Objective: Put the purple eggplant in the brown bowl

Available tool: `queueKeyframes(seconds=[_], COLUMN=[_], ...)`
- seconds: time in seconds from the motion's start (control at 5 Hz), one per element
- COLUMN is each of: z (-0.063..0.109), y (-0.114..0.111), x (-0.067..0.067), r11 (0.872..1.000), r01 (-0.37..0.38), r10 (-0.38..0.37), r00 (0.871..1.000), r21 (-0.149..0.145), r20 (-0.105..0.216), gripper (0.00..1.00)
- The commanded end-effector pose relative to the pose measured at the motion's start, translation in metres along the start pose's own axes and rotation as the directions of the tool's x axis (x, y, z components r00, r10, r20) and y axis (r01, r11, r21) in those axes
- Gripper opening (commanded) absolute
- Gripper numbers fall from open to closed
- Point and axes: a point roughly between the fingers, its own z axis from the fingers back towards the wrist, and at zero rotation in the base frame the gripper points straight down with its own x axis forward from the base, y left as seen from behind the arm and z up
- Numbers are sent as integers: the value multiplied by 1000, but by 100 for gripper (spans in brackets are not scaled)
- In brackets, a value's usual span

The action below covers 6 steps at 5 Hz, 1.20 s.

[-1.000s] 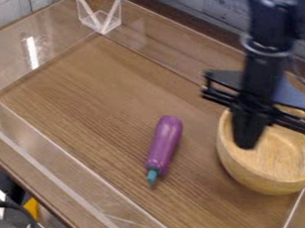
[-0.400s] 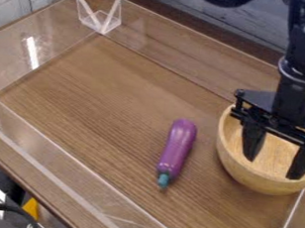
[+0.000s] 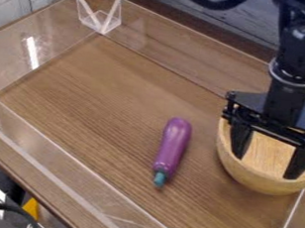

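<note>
The purple eggplant (image 3: pixel 172 149) lies flat on the wooden table, just left of the brown bowl (image 3: pixel 250 171), its teal stem tip pointing toward the front edge. The eggplant does not touch the bowl. My gripper (image 3: pixel 268 152) hangs straight down over the bowl, open, with one black finger (image 3: pixel 236 140) at the bowl's left rim and the other at its right side. Nothing is between the fingers. The arm hides part of the bowl's inside.
Clear acrylic walls (image 3: pixel 57 183) run along the table's left and front sides. A small clear angled stand (image 3: pixel 100 14) sits at the back left. The wood tabletop (image 3: pixel 91 91) stretches left of the eggplant.
The gripper's jaws went from shut to wide open over the bowl, and the arm shifted slightly right. The eggplant now lies a little further right on the table.
</note>
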Motion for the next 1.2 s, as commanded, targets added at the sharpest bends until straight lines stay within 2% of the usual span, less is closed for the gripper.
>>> queueKeyframes(seconds=[0.0, 0.4, 0.8, 1.0], z=[-4, -5, 11, 13], y=[6, 30, 33, 48], x=[6, 7, 1, 10], r11=[1000, 999, 995, 991], r01=[-24, 23, -76, -113], r10=[24, -24, 72, 107], r00=[999, 999, 995, 990], r21=[2, 28, 58, 69], r20=[30, 40, 70, 91], gripper=[100, 100, 100, 100])
